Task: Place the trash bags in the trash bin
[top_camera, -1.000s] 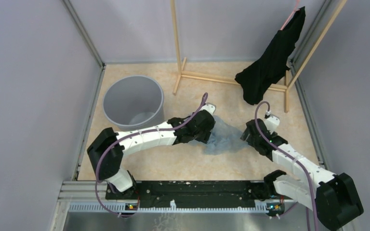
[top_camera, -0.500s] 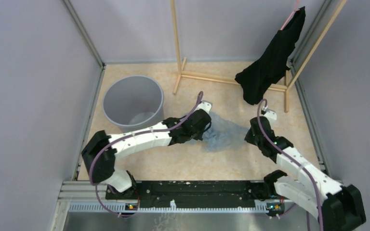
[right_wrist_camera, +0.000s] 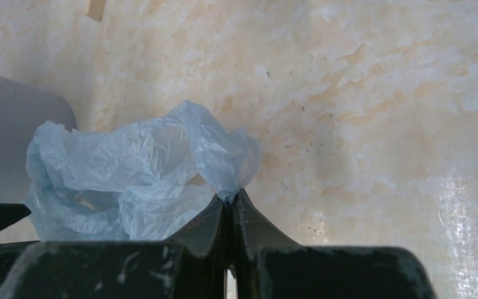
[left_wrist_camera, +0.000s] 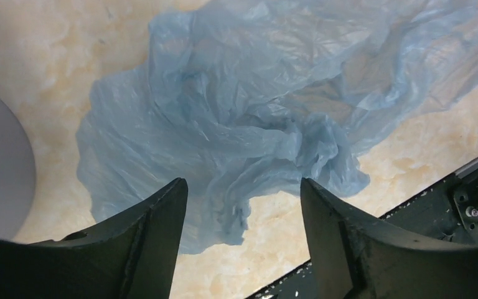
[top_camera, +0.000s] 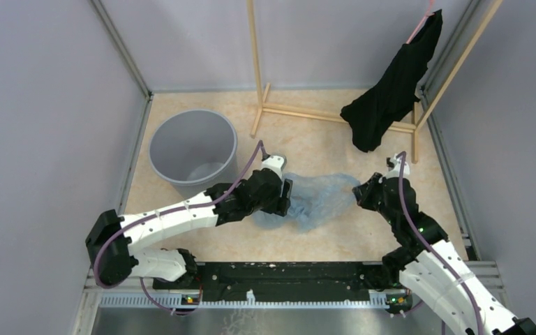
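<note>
trash bag (top_camera: 314, 199), pale blue and crumpled, lies on the bench (top_camera: 321, 132) at the centre of the top frame, lower right of the grey trash bin (top_camera: 192, 148). left end effector (left_wrist_camera: 241, 187) hangs open over its left edge; right end effector (right_wrist_camera: 229, 198) is closed, pinching its right corner.

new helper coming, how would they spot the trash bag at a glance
Find the round grey bin on the left. To its right, a little nearer, lies the bag: thin, crumpled, see-through pale blue, unlike the black cloth hanging behind.
</note>
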